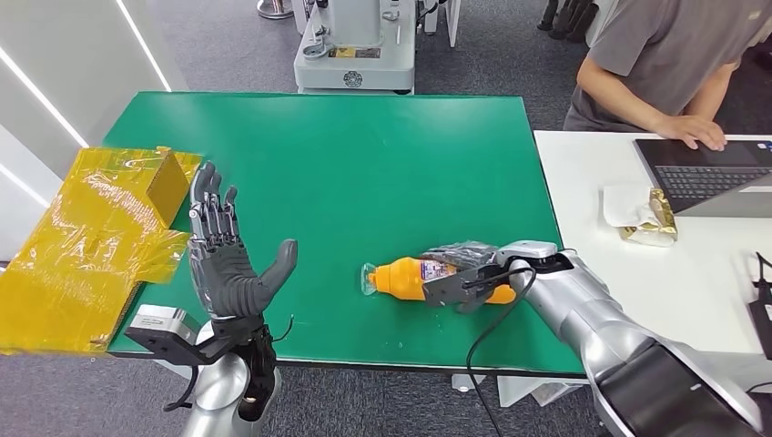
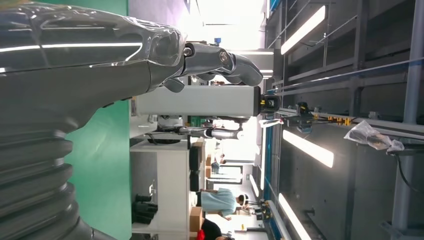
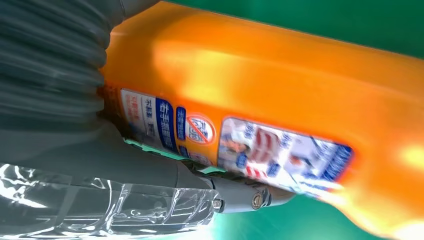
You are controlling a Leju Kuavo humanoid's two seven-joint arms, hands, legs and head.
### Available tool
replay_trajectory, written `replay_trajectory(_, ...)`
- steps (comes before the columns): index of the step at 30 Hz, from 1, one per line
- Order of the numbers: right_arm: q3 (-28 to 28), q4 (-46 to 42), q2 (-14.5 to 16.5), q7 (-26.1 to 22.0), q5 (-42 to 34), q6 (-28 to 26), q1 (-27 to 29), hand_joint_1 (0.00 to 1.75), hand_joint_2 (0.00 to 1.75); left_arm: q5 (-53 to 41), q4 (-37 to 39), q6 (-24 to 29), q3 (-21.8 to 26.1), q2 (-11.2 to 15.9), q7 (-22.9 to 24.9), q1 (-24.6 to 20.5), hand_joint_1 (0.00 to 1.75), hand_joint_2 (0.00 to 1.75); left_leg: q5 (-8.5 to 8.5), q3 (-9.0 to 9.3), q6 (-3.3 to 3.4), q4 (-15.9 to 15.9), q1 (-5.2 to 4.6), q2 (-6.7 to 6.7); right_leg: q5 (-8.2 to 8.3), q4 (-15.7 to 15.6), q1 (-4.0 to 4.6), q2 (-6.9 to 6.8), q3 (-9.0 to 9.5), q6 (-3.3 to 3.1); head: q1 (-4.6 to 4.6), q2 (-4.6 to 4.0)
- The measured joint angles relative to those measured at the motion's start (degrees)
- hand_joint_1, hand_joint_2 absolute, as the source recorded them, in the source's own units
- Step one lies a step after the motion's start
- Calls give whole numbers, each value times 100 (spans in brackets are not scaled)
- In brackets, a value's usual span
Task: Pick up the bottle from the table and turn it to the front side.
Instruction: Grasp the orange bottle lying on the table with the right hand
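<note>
An orange bottle (image 1: 401,278) with a clear cap lies on its side on the green table (image 1: 364,155), near the front edge, cap pointing left. My right hand (image 1: 464,273) is open at the bottle's wide end, fingers along its far side. In the right wrist view the orange bottle (image 3: 280,85) shows its printed label, with the fingers of my right hand (image 3: 100,170) along the label. My left hand (image 1: 223,264) stands raised over the table's front left part, palm turned right, fingers spread, holding nothing. The left wrist view shows the left hand (image 2: 220,62) in free air.
A yellow film-wrapped box (image 1: 91,237) lies at the table's left edge, close to my left hand. A white table (image 1: 637,300) adjoins on the right with a laptop (image 1: 710,173) and a foil packet (image 1: 651,218); a person (image 1: 665,55) sits there. A machine base (image 1: 355,55) stands behind.
</note>
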Motion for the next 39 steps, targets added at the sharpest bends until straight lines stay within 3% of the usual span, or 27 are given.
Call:
replay_trajectory(7, 140, -7, -172, 292, 47, -326, 90, 0, 175, 4, 0, -24, 0, 0, 0, 0, 0, 175, 0, 8, 1, 0, 1, 2, 0, -1, 1, 1, 5, 0, 0, 0)
replay_trajectory(14, 335, -47, -401, 1077, 357, -877, 143, 0, 175, 34, 0, -2, 0, 2, 0, 1, 0, 175, 2, 22, 5, 1, 1, 5, 5, -6, 1, 3, 26, 8, 1, 0)
replay_trajectory(20, 497, -81, -550, 1281, 469, -945, 111, 0, 175, 34, 0, -2, 0, 3, 0, 3, 0, 175, 6, 38, 13, 0, 1, 3, 11, -13, 1, -1, 50, 19, 1, 0)
replay_trajectory(21, 522, -89, -569, 1309, 484, -974, 110, 21, 175, 34, 0, 1, 0, 5, 0, 4, 0, 175, 8, 39, 15, 0, 0, 3, 13, -13, 1, -1, 51, 21, 1, 0)
replay_trajectory(24, 598, -113, -602, 1416, 500, -1125, 114, 151, 175, 34, 0, 23, 0, 10, 0, 4, 0, 175, 9, 46, 17, 0, 1, 5, 15, -14, 1, 1, 60, 24, 1, 0)
replay_trajectory(25, 622, -120, -604, 1451, 504, -1195, 117, 175, 175, 34, 0, 34, 0, 11, 0, 4, 0, 175, 9, 49, 17, 0, 1, 5, 15, -14, 1, 1, 63, 24, 1, 0)
replay_trajectory(39, 677, -167, -488, 1671, 439, -2090, 282, 175, 175, 51, 0, 34, 0, 11, 0, 3, 0, 175, 10, 50, 19, 0, 1, 4, 17, -14, 2, 1, 64, 24, 1, 0)
